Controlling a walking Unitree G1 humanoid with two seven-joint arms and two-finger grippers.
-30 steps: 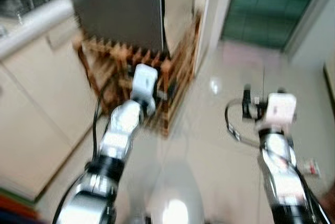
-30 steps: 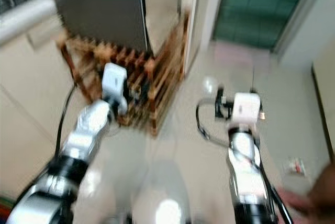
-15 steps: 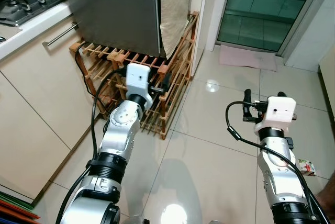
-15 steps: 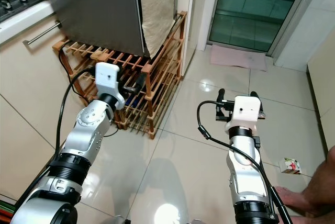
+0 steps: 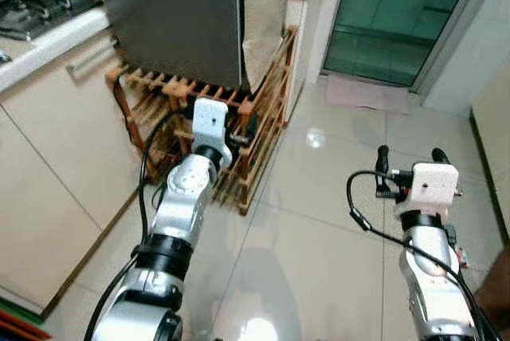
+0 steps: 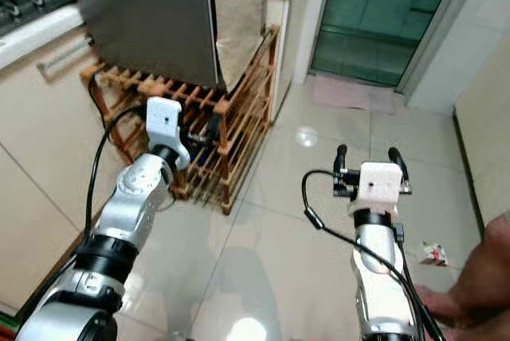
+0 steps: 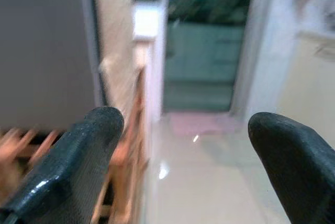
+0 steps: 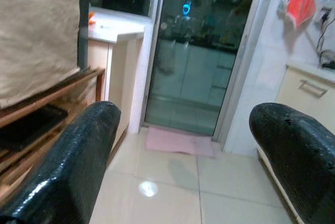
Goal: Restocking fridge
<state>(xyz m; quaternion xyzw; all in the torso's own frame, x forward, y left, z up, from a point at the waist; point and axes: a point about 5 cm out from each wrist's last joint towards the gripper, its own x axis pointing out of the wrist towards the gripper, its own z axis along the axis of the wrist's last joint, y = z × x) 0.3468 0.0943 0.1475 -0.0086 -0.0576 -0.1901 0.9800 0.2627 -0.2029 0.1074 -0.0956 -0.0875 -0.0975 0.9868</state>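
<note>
You're getting bright, even indoor light. A ceiling lamp is glaring off the glossy floor near the rack. The left wrist view is smearing with blur; the right wrist view is staying sharper.

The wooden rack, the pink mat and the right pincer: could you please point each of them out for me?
wooden rack [image 5: 267, 130]: left eye view, on its slatted end frame.
pink mat [image 6: 351, 94]: right eye view, on the mat's middle, before the glass door.
right pincer [image 6: 366, 155]: right eye view, midway between its two fingertips, which stand apart.
</note>
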